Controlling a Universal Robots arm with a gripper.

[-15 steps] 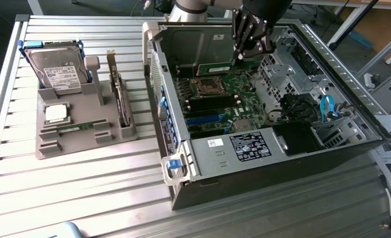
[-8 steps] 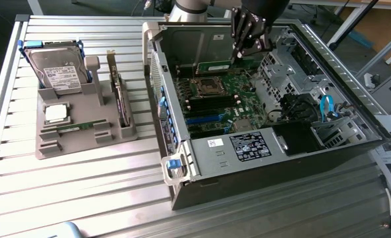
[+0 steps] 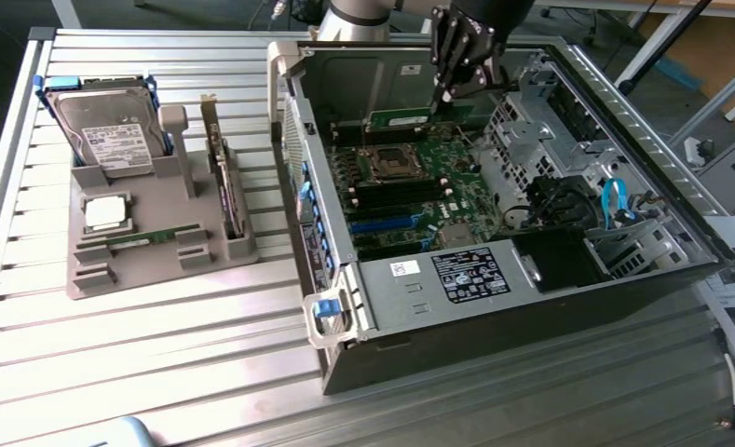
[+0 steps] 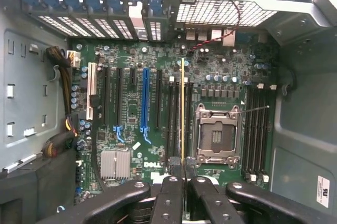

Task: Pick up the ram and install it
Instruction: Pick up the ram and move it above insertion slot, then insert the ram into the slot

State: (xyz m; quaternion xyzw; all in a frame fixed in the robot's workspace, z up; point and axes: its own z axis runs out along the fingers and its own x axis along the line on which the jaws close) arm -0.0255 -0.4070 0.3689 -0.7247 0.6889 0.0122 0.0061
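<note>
Evidently black claw (image 4: 182, 174) gripped long thin green ram stick (image 4: 182, 108) edge-on, jaws narrow, held over black slots (image 4: 172, 113) just beside square silver processor socket (image 4: 217, 137). Stick likely light, stiff, fragile; best held by bare top edge.

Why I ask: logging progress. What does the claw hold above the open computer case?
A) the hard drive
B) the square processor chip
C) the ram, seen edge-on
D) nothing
C: the claw is shut on the ram, its thin edge reaching out over the motherboard; the hard drive and processor chip sit on the grey holder.
</note>
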